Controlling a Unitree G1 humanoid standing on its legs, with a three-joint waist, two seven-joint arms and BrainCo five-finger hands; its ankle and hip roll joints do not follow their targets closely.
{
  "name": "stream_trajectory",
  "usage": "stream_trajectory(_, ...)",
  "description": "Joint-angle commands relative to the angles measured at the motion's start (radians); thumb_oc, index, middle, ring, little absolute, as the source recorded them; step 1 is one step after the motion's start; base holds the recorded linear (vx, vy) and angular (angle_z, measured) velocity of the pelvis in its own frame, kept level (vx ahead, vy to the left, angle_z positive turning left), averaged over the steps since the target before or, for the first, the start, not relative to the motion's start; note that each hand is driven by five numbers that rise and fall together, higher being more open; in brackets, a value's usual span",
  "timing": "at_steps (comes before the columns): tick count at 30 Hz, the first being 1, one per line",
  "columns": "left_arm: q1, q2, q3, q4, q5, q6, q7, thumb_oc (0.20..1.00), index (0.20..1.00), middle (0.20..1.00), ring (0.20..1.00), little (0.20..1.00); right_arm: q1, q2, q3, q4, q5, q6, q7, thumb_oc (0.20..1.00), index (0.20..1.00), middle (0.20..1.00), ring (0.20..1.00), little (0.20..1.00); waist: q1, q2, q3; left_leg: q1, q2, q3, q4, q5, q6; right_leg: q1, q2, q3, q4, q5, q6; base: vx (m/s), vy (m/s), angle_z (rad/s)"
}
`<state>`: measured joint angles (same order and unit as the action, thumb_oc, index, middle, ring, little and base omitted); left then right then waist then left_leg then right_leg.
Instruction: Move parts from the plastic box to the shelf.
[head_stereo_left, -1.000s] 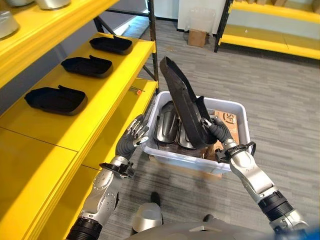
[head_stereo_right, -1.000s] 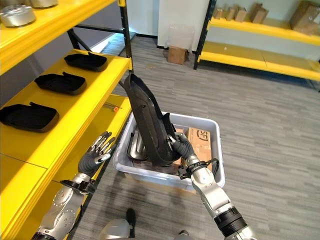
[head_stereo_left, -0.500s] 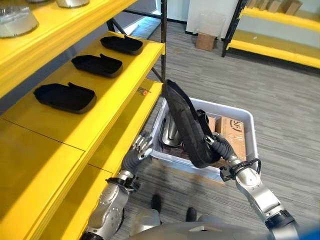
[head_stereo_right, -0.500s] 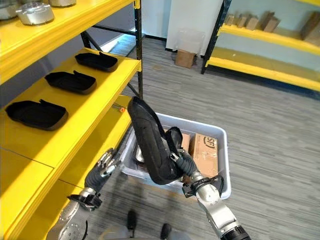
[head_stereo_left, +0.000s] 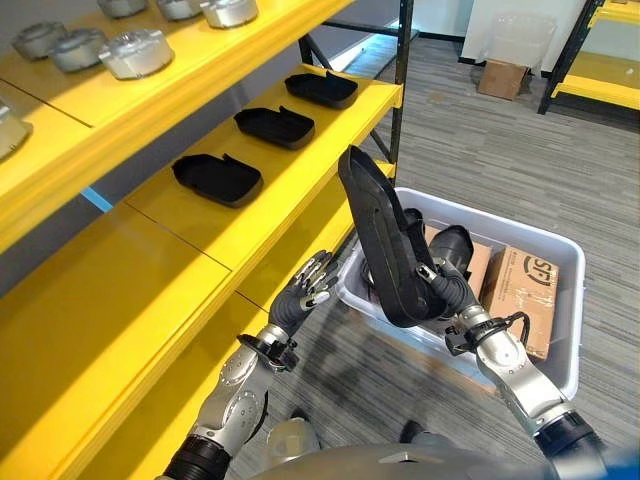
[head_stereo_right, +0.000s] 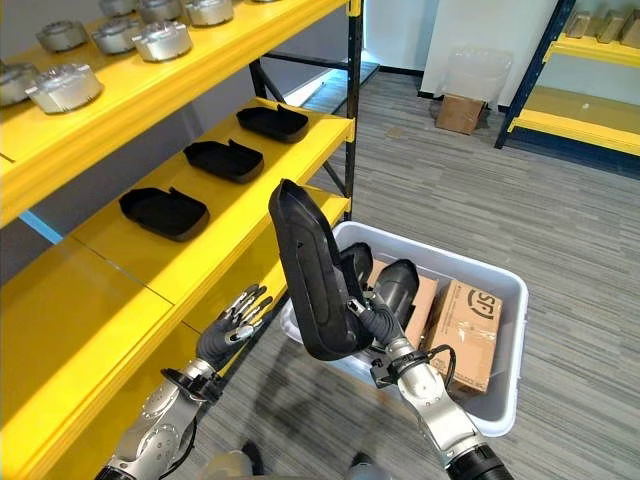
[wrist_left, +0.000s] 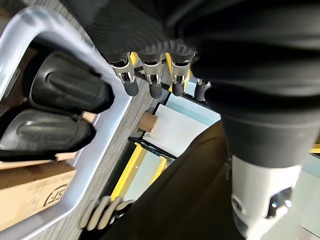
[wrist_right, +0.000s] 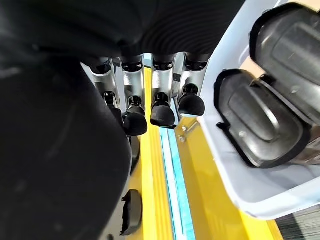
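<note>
My right hand (head_stereo_left: 447, 293) is shut on a long black plastic part (head_stereo_left: 375, 225), held upright over the near left corner of the grey plastic box (head_stereo_left: 572, 330). Its fingers (wrist_right: 162, 107) curl against the part (wrist_right: 50, 150). More black parts (wrist_right: 260, 125) lie in the box beside a cardboard carton (head_stereo_left: 528, 290). My left hand (head_stereo_left: 300, 298) hovers open with spread fingers just left of the box, in front of the yellow shelf (head_stereo_left: 290, 190). Three black parts (head_stereo_left: 216, 178) lie in a row on the shelf's middle level.
Round metal parts (head_stereo_left: 130, 50) stand on the shelf's top level. A bare stretch of the middle level (head_stereo_left: 100, 290) lies nearer to me than the three parts. A black upright post (head_stereo_left: 402, 60) stands at the shelf's far end. A cardboard box (head_stereo_left: 500, 78) and another yellow rack (head_stereo_left: 600, 70) stand beyond.
The camera has swung toward the shelf. My right hand has kept the black part and carried it sideways. My left hand has moved sideways, its fingers spread.
</note>
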<state>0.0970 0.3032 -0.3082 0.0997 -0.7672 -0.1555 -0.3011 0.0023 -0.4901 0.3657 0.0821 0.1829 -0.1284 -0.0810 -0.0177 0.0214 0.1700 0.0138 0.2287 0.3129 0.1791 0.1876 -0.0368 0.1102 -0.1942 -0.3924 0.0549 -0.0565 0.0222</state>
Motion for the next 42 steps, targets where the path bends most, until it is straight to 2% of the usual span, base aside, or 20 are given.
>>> stream_trajectory(1,0.0,0.039,0.046,-0.045,-0.022,-0.024,-0.02,1.0,1.0,1.0,1.0,1.0,-0.068,0.036,-0.024,-0.057,0.025,-0.104,0.018,0.2,0.2,0.2,0.2,0.2,-0.009,-0.034,-0.027,0.057,0.089,0.036,0.001,-0.082,-0.087,-0.029,0.048,0.086,0.025,0.005,0.032,-0.03,0.344,0.53)
stream_trajectory(4,-0.014,0.048,0.035,-0.053,0.07,-0.082,0.006,1.0,1.0,1.0,1.0,1.0,-0.061,0.016,-0.031,-0.066,0.037,-0.106,0.038,0.2,0.2,0.2,0.2,0.2,-0.018,-0.008,-0.032,0.092,0.107,0.053,-0.053,-0.053,-0.093,-0.051,0.025,0.06,0.057,0.003,0.03,-0.13,0.366,0.67)
stream_trajectory(6,-0.029,0.058,0.027,-0.061,0.043,-0.066,0.015,1.0,1.0,1.0,1.0,1.0,-0.061,0.01,-0.03,-0.071,0.039,-0.101,0.045,0.2,0.2,0.2,0.2,0.2,-0.023,0.01,-0.03,0.108,0.096,0.081,-0.094,-0.067,-0.092,-0.048,0.009,0.042,0.072,-0.002,0.037,-0.04,0.416,0.5)
stream_trajectory(7,-0.035,0.062,0.024,-0.06,0.036,-0.057,0.023,1.0,1.0,1.0,1.0,1.0,-0.062,0.013,-0.024,-0.071,0.041,-0.096,0.042,0.2,0.2,0.2,0.2,0.2,-0.024,0.013,-0.03,0.124,0.077,0.077,-0.116,-0.097,-0.099,-0.035,-0.005,0.047,0.077,-0.014,0.055,0.0,0.433,0.55)
stream_trajectory(9,-0.04,0.074,0.023,-0.057,0.025,-0.047,0.031,1.0,1.0,1.0,1.0,1.0,-0.071,0.02,-0.017,-0.068,0.038,-0.096,0.043,0.2,0.2,0.2,0.2,0.2,-0.018,0.017,-0.028,0.126,0.059,0.092,-0.149,-0.097,-0.082,-0.029,-0.018,0.031,0.068,0.015,0.059,-0.06,0.404,0.47)
stream_trajectory(12,-0.019,0.091,0.027,-0.059,0.061,-0.054,0.032,1.0,1.0,1.0,1.0,1.0,-0.079,0.031,-0.014,-0.078,0.05,-0.077,0.041,0.2,0.2,0.2,0.2,0.2,0.009,0.01,-0.026,0.137,0.016,0.074,-0.198,-0.12,-0.066,-0.013,-0.041,0.021,0.063,0.035,0.088,-0.06,0.555,0.64)
stream_trajectory(14,0.022,0.123,0.055,-0.099,0.089,-0.052,0.012,1.0,1.0,1.0,1.0,1.0,-0.081,0.048,-0.024,-0.113,0.08,-0.027,0.044,0.2,0.2,0.2,0.2,0.2,0.066,-0.006,-0.007,0.146,-0.037,0.048,-0.243,-0.122,-0.034,-0.003,-0.076,-0.025,0.074,0.058,0.133,-0.08,0.631,0.75)
stream_trajectory(15,0.026,0.127,0.057,-0.103,0.092,-0.056,0.009,1.0,1.0,1.0,1.0,1.0,-0.081,0.048,-0.025,-0.116,0.073,-0.027,0.055,0.2,0.2,0.2,0.2,0.2,0.071,-0.007,-0.005,0.146,-0.039,0.047,-0.244,-0.122,-0.032,-0.003,-0.078,-0.028,0.076,0.058,0.135,-0.14,0.495,0.44)
stream_trajectory(16,0.029,0.145,0.056,-0.132,0.102,-0.038,-0.036,1.0,1.0,1.0,1.0,1.0,-0.093,0.052,-0.019,-0.147,0.051,-0.004,0.015,0.2,0.2,0.2,0.2,0.2,0.108,-0.024,0.008,0.133,-0.071,0.04,-0.251,-0.134,-0.009,-0.001,-0.099,-0.059,0.079,0.08,0.146,-0.11,0.319,0.4)
stream_trajectory(17,0.029,0.145,0.056,-0.133,0.102,-0.037,-0.036,1.0,1.0,1.0,1.0,1.0,-0.093,0.052,-0.019,-0.147,0.051,-0.003,0.015,0.2,0.2,0.2,0.2,0.2,0.108,-0.024,0.008,0.133,-0.072,0.04,-0.251,-0.134,-0.009,-0.001,-0.099,-0.059,0.079,0.08,0.146,-0.08,0.435,0.36)
stream_trajectory(18,0.029,0.148,0.05,-0.137,0.088,-0.022,-0.033,1.0,1.0,1.0,1.0,1.0,-0.108,0.055,-0.015,-0.14,0.057,0.011,0.003,0.2,0.2,0.2,0.2,0.2,0.127,-0.035,0.013,0.143,-0.097,0.024,-0.257,-0.16,-0.001,0.005,-0.115,-0.057,0.091,0.087,0.167,0.0,0.245,0.32)
stream_trajectory(24,0.02,0.128,0.031,-0.132,0.066,0.026,-0.02,1.0,1.0,1.0,1.0,1.0,-0.128,0.078,0.01,-0.137,0.018,0.037,-0.014,0.2,0.2,0.2,0.2,0.2,0.177,-0.053,0.017,0.137,-0.158,0.03,-0.264,-0.195,0.051,-0.011,-0.146,-0.112,0.147,0.159,0.187,-0.04,0.224,0.18)
stream_trajectory(25,0.016,0.128,0.019,-0.122,0.088,0.028,-0.017,1.0,1.0,1.0,1.0,1.0,-0.135,0.084,0.012,-0.118,0.015,0.03,-0.006,0.2,0.2,0.2,0.2,0.2,0.173,-0.058,0.022,0.14,-0.175,0.016,-0.266,-0.214,0.07,-0.039,-0.146,-0.083,0.184,0.173,0.19,-0.02,0.1,-0.07)
stream_trajectory(26,0.001,0.142,0.005,-0.11,0.097,0.04,-0.025,1.0,1.0,1.0,1.0,1.0,-0.131,0.072,0.012,-0.114,0.021,0.023,-0.013,0.2,0.2,0.2,0.2,0.2,0.15,-0.065,0.027,0.124,-0.179,-0.005,-0.266,-0.197,0.076,-0.053,-0.078,-0.027,0.124,0.162,0.161,0.03,-0.024,0.36)
stream_trajectory(27,0.003,0.148,0.002,-0.103,0.119,0.02,-0.035,1.0,1.0,1.0,1.0,1.0,-0.127,0.064,0.005,-0.118,0.007,0.019,-0.012,0.2,0.2,0.2,0.2,0.2,0.134,-0.074,0.027,0.126,-0.177,-0.018,-0.266,-0.196,0.065,-0.06,-0.039,0.019,0.05,0.17,0.163,0.06,-0.156,0.78)
stream_trajectory(29,0.011,0.143,0.0,-0.097,0.097,0.01,-0.023,1.0,1.0,1.0,1.0,1.0,-0.131,0.052,0.006,-0.112,0.013,0.022,-0.001,0.2,0.2,0.2,0.2,0.2,0.116,-0.079,0.029,0.134,-0.17,-0.034,-0.266,-0.198,0.05,-0.077,0.001,0.059,-0.036,0.186,0.167,0.12,-0.116,0.71)
stream_trajectory(31,0.017,0.124,-0.022,-0.087,0.102,-0.003,-0.022,1.0,1.0,1.0,1.0,1.0,-0.115,0.059,0.005,-0.115,0.081,0.068,0.033,0.2,0.2,0.2,0.2,0.2,0.071,-0.083,0.03,0.134,-0.18,-0.113,-0.266,-0.2,0.051,-0.092,0.068,0.204,-0.056,0.17,0.139,0.18,-0.116,0.9)
stream_trajectory(33,0.032,0.103,-0.021,-0.1,0.079,0.002,-0.026,1.0,1.0,1.0,1.0,1.0,-0.107,0.055,-0.019,-0.084,0.049,0.028,0.08,0.2,0.2,0.2,0.2,0.2,0.085,-0.09,0.011,0.126,-0.182,-0.115,-0.266,-0.197,0.034,-0.04,0.078,0.17,-0.1,0.155,0.122,0.09,-0.103,1.17)
stream_trajectory(36,0.048,0.084,-0.016,-0.11,0.046,-0.003,-0.004,1.0,1.0,1.0,1.0,1.0,-0.109,0.042,-0.024,-0.074,0.007,0.016,0.108,0.2,0.2,0.2,0.2,0.2,0.095,-0.086,-0.004,0.13,-0.175,-0.113,-0.266,-0.189,0.018,0.0,0.076,0.151,-0.123,0.142,0.113,0.09,-0.071,-0.02)
stream_trajectory(42,0.059,0.065,-0.026,-0.079,0.036,-0.005,0.012,1.0,1.0,1.0,1.0,1.0,-0.154,0.007,0.031,-0.089,-0.177,-0.043,0.091,0.2,0.2,0.2,0.2,0.2,0.129,-0.075,-0.012,0.136,-0.151,-0.121,-0.266,-0.171,-0.008,0.053,0.079,0.102,-0.131,0.106,0.091,0.09,-0.125,0.06)
